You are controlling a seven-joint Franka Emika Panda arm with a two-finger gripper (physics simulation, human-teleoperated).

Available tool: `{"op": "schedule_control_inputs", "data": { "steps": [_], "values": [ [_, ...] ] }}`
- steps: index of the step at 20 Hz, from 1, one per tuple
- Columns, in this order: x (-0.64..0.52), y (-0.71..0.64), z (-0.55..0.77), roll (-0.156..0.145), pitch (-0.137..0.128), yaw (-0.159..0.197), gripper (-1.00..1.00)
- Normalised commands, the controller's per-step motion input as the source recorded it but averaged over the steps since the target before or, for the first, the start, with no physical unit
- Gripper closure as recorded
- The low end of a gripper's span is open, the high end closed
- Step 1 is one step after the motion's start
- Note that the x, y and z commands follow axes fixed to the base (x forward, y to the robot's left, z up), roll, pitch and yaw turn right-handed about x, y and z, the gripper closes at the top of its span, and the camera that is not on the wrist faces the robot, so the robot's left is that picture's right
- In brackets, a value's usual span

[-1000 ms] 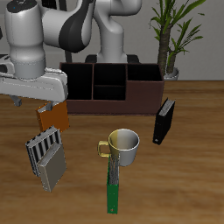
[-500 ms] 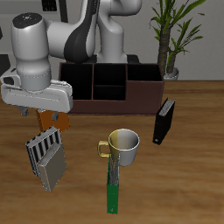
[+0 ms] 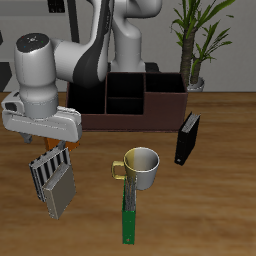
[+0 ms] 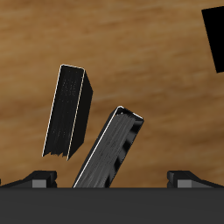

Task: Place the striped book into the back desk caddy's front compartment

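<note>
- The gripper (image 3: 56, 147) hangs just above the striped book (image 3: 52, 177); its fingers (image 4: 41, 178) are spread wide, holding nothing.
- The striped book (image 4: 109, 150) stands on the table (image 3: 220, 200), ungrasped.
- The back desk caddy (image 3: 130, 100) and its front compartment (image 3: 125, 106) hold no book: grasp, carry and drop all remain.

Orange-brown book (image 3: 66, 148) mostly behind tool (image 3: 48, 146)

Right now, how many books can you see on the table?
5: the striped book near the front edge; an orange-brown book just behind it, mostly hidden by the end effector; a green book before the mug; a black book beside the mug; a light-grey book in front of the striped one.
</note>
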Motion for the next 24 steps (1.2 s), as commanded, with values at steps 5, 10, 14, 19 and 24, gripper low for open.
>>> {"op": "schedule_control_inputs", "data": {
  "steps": [5,10,14,19,24],
  "values": [
    [0.0,0.05,-0.26,0.01,0.022,-0.003,-1.0],
    [-0.05,0.03,-0.19,0.009,0.02,-0.006,-1.0],
    [-0.06,-0.08,-0.28,0.006,0.037,-0.019,-1.0],
    [-0.02,-0.04,-0.12,-0.006,0.022,-0.011,-1.0],
    [-0.06,0.06,-0.24,0.005,0.035,0.025,1.0]
  ]
}}
